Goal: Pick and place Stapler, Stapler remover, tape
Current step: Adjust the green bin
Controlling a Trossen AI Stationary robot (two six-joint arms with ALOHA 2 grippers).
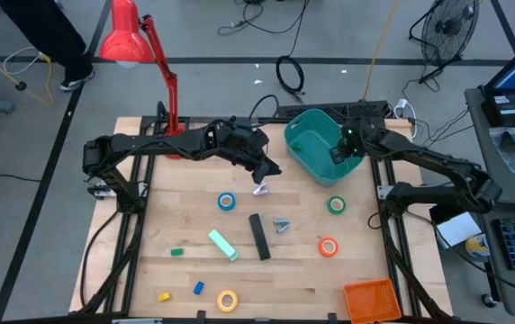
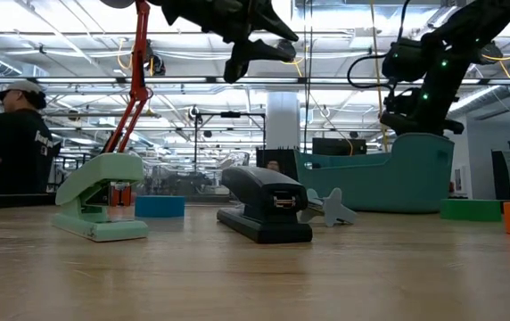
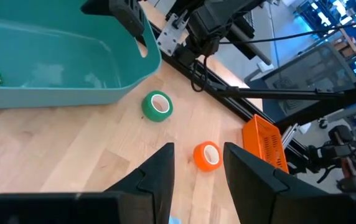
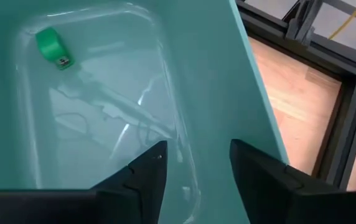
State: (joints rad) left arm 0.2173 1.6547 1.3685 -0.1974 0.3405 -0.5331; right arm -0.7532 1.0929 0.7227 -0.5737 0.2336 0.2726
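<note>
1. The stapler (image 1: 258, 237) is a slim black bar lying flat near the middle of the surface (image 1: 149, 243); in the high view its long axis runs from the far side toward the near edge, the near end tipped slightly toward the right arm's side. In the low view one end faces the camera.
2. Just beside it, on the right arm's side, lies the stapler remover (image 1: 281, 225), a small grey piece not touching it.
3. A mint-green stapler (image 1: 222, 244) lies on the other side, set diagonally.
4. The tape rolls ring this group: blue tape (image 1: 227, 202) farther back, green tape (image 1: 336, 205) and orange tape (image 1: 328, 247) toward the right arm's side, yellow tape (image 1: 228, 301) by the near edge.
5. Small coloured blocks (green, yellow, blue) sit near the near-left part of the surface.
6. The left end effector (image 1: 262, 180) hangs above the surface behind the blue tape, its fingers parted with nothing between them.
7. The right end effector (image 4: 193, 165) is over the teal bin (image 1: 304, 155), fingers apart and empty; a small green item (image 4: 52, 46) lies on the bin's floor.
8. An orange basket (image 1: 370, 301) sits at the near-right corner.
</note>
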